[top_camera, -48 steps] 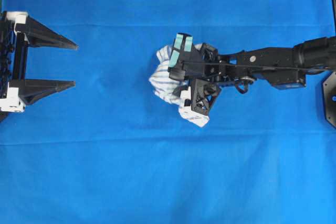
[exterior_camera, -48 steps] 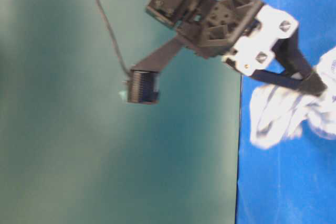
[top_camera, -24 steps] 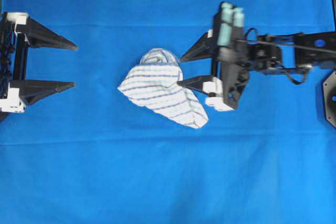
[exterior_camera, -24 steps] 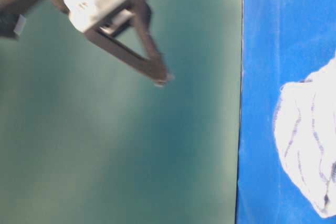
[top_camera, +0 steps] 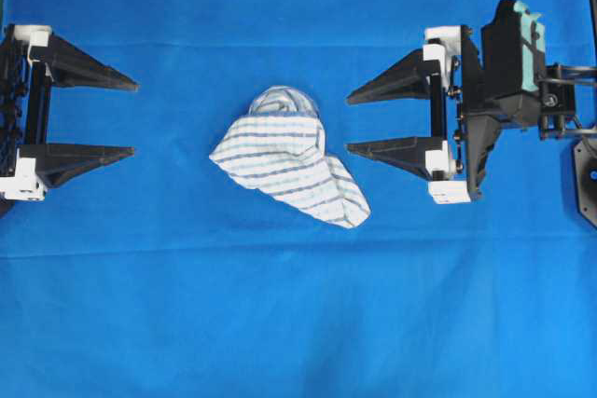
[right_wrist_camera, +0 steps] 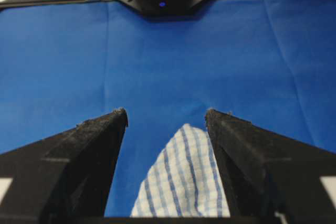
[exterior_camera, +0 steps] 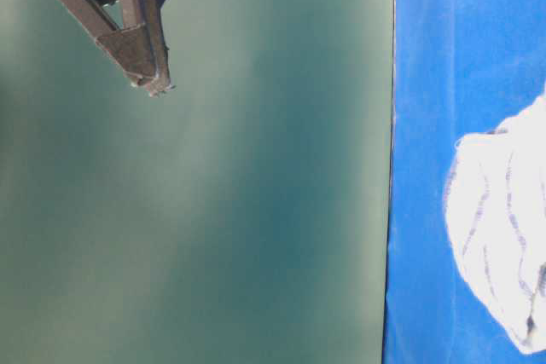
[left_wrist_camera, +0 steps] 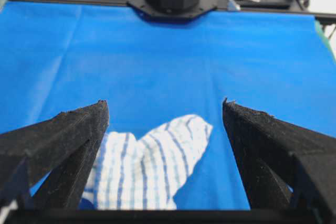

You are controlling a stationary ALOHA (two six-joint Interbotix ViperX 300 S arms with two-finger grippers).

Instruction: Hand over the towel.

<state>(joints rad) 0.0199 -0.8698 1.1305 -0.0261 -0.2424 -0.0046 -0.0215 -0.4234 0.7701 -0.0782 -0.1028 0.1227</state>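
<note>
Overhead view: towel (top_camera: 284, 157) lies loose between both wide-open, empty claws, left gripper (top_camera: 131, 116) and right gripper (top_camera: 350, 122); looks light, limp; pinch its raised bunched fold.

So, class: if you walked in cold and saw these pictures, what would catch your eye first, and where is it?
First, the towel, a crumpled white striped cloth lying alone in the middle of the blue cloth that covers the table. Next, the two black grippers facing it from either side: the left gripper at the left edge and the right gripper closer in on the right. Both are open, holding nothing and clear of the towel.
</note>
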